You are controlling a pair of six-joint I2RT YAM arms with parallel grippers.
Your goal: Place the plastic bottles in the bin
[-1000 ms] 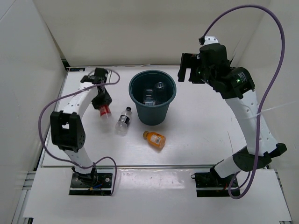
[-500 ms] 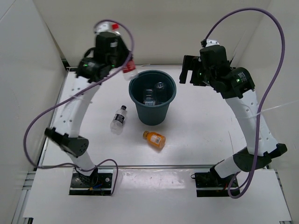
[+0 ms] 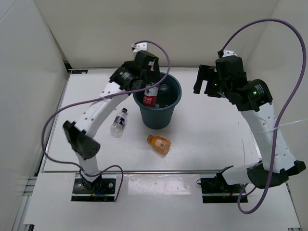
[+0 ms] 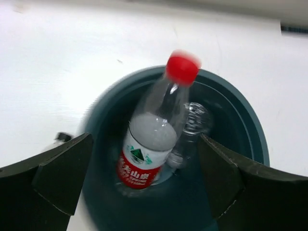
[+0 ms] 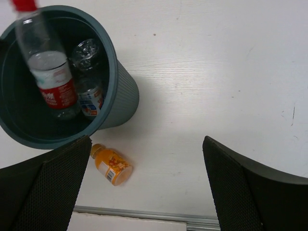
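The dark teal bin [image 3: 156,118] stands mid-table. My left gripper [image 3: 146,79] hangs over its back-left rim, open, fingers wide apart. Below it, the red-capped, red-label bottle [image 4: 153,139] is inside the bin [image 4: 243,115], tilted, motion-blurred and touching neither finger. A plain clear bottle [image 5: 85,50] and a blue/white-label bottle [image 5: 91,99] also lie inside. The black-capped bottle [image 3: 118,121] lies on the table left of the bin. The orange bottle [image 3: 159,144] lies in front of it. My right gripper [image 3: 201,80] hovers open and empty to the right of the bin.
White walls enclose the table on the left, back and right. A metal rail [image 5: 144,214] runs along the table's near edge, close to the orange bottle [image 5: 111,166]. Purple cables loop above both arms.
My left arm swung from the table's left side up over the bin and opened, letting the red-capped bottle drop in. The black-capped bottle rolled slightly left. The right arm shifted a little right.
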